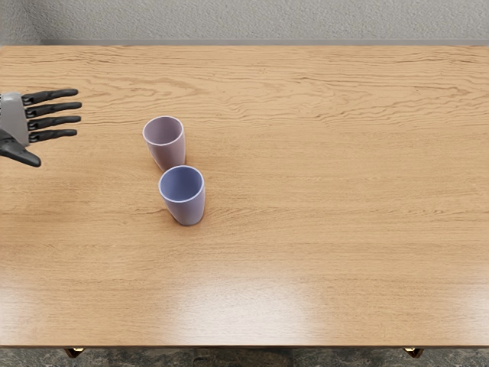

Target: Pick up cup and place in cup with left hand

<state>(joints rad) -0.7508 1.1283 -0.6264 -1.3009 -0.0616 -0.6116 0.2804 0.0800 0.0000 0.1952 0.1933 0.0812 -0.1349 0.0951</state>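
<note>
My left hand (57, 134) reaches in from the picture's left edge, palm and fingers spread, holding nothing. To its right, with a stretch of table between, a pinkish-mauve cup (168, 150) stands upright. A blue-violet cup (186, 208) stands upright just in front of it, its rim overlapping the mauve cup's base in the picture; whether the two touch I cannot tell. Both cups have their mouths upward.
The wooden table (328, 191) spans the picture's width, with its front edge near the bottom. A grey textured wall (260, 19) rises behind its back edge.
</note>
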